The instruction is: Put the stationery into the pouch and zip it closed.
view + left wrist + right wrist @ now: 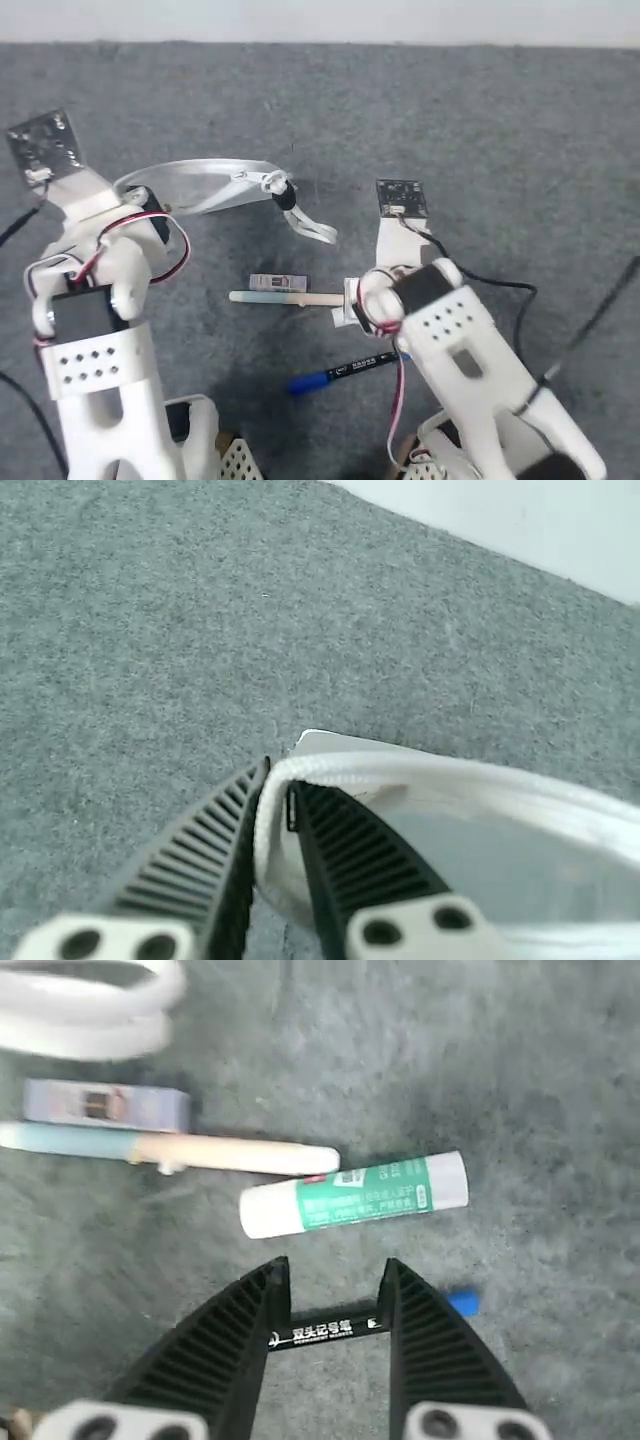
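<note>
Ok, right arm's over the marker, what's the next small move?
Probably lower the right gripper to the marker. It is open with the barrel lying below its two sides, and the left gripper pinches the pouch rim, so the mouth looks ready to take it.

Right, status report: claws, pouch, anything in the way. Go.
Left claw shut on pouch rim. Right claw open, above marker. Pen, glue stick lying outside pouch. Nothing blocking marker.
</note>
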Robot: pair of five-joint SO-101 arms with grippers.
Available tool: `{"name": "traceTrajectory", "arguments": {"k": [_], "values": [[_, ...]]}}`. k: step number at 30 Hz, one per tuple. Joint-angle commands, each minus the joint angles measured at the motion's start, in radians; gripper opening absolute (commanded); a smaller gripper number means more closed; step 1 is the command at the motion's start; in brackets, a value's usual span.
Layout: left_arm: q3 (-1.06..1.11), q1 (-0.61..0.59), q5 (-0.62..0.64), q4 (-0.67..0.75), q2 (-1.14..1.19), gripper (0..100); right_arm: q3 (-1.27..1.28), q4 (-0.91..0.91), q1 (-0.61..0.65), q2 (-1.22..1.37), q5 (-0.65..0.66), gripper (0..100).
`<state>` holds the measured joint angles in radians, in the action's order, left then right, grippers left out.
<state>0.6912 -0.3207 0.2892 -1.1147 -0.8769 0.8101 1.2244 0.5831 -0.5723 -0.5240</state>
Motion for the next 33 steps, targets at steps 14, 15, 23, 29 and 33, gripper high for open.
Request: {"name": "traceTrajectory", "arguments": {"k": [14, 15, 23, 29, 33], "values": [[0.001, -0.008, 0.011, 0.015, 0.018, 1, -0.101, -0.111, -0.025, 0.283, -0.071, 20.6], [0.001, -0.008, 0.009, 0.015, 0.018, 1, -0.103, -0.125, -0.038, 0.3, -0.069, 20.6], [0.002, -0.008, 0.009, 0.015, 0.018, 1, -0.19, -0.136, -0.142, 0.449, -0.038, 20.5], [0.002, -0.008, 0.009, 0.015, 0.018, 1, -0.236, -0.136, -0.151, 0.547, -0.02, 20.4], [0.002, -0.008, 0.009, 0.015, 0.018, 1, -0.238, -0.134, -0.151, 0.552, -0.018, 15.3]]}}
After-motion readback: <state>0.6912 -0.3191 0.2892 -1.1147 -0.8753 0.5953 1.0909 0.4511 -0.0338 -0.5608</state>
